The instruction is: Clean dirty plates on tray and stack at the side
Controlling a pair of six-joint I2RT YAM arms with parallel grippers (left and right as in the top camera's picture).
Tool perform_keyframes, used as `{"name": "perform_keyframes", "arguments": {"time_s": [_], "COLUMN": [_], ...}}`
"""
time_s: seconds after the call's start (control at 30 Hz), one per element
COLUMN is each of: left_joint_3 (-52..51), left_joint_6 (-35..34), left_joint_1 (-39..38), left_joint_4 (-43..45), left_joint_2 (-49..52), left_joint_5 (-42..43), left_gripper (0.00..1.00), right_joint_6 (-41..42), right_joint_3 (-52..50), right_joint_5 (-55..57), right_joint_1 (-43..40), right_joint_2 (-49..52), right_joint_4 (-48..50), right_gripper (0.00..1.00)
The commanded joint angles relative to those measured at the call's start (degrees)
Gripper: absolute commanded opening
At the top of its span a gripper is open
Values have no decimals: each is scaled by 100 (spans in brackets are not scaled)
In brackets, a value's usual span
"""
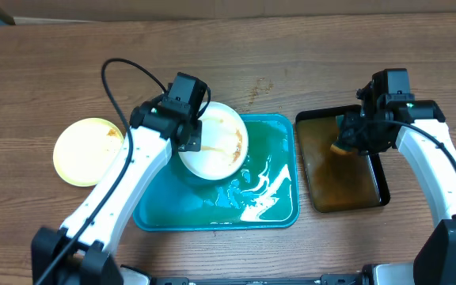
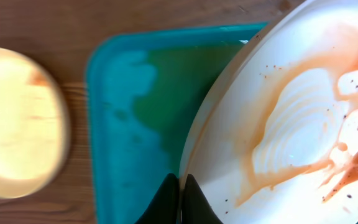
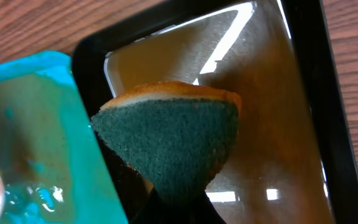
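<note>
My left gripper is shut on the rim of a white plate with brown sauce smears and holds it tilted over the left part of the teal tray. The left wrist view shows the fingers pinching the plate's edge above the tray. A pale yellow plate lies on the table left of the tray and also shows in the left wrist view. My right gripper is shut on a green and yellow sponge over the black tray. The third plate is out of view.
The black tray with brownish water stands right of the teal tray and also shows in the right wrist view. Wet foam streaks lie in the teal tray's right half. A black cable loops above the left arm.
</note>
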Motion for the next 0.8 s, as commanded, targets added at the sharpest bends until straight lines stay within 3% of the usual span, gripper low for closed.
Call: {"name": "perform_keyframes", "arguments": {"time_s": [0.0, 0.17, 0.53, 0.77], "left_joint_3": [0, 0, 0, 0], "left_joint_6": [70, 162, 1049, 1386], "left_joint_1": [-240, -737, -1703, -1963], "left_joint_4": [-63, -96, 166, 444], "left_joint_2": [-350, -420, -417, -417], "left_joint_5": [-1829, -3440, -5517, -5886], "left_gripper": [4, 4, 4, 4], "right_joint_6": [-48, -46, -46, -46], "right_joint_3": [-144, -415, -699, -699], "right_joint_5": [61, 59, 59, 59], "right_joint_1": [-11, -11, -11, -11], "right_joint_2": [-15, -15, -15, -15], "right_joint_4": [149, 358, 616, 610], "right_gripper": [5, 5, 8, 8]}}
